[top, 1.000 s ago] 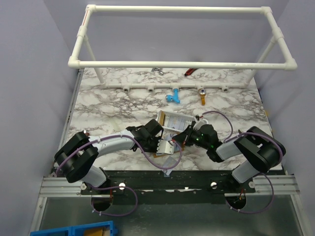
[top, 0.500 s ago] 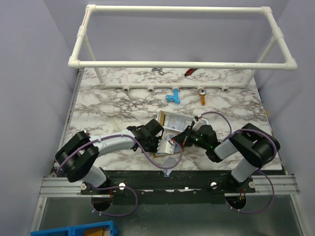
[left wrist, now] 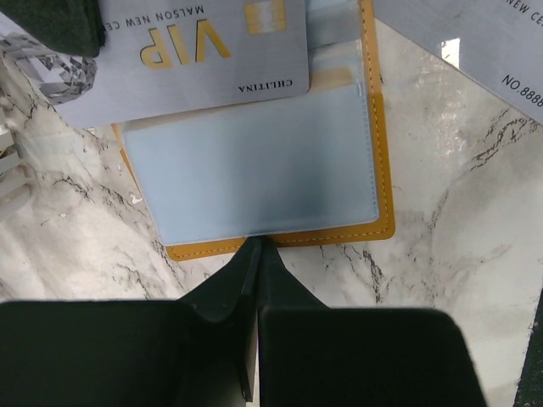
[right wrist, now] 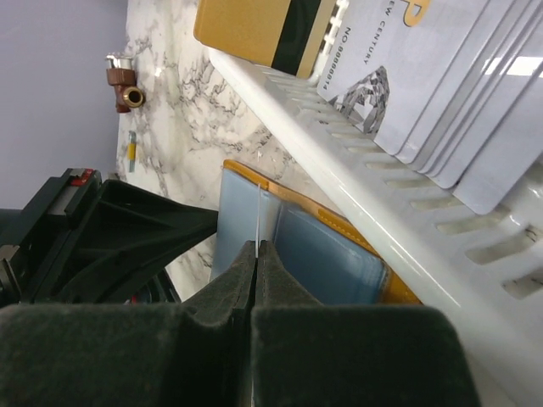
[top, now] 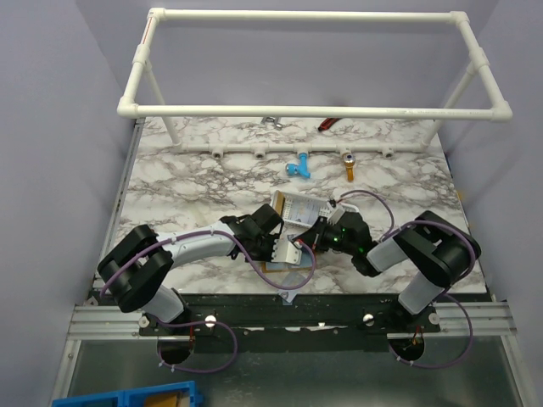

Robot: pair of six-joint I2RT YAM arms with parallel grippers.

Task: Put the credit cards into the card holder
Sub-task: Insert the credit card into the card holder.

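Left end effector [left wrist: 257,246]: closed tight, tips nipping the near edge of the holder [left wrist: 380,153], by the look of it. Right end effector [right wrist: 256,248]: closed too, pinching the silver VIP card, seen edge-on.

Holder: lies open on the bench [left wrist: 458,254], close against the basket [right wrist: 356,161] — with a silver VIP card [left wrist: 187,51] overlapping its far end. Looks light, floppy at the plastic leaves, so best held by the stitched rim. Cards: probably stiff, thin and slick — best taken by a free edge.

Count: one holder, one gold card [right wrist: 254,30], at least four silvery cards [right wrist: 441,76] fanned in the basket.
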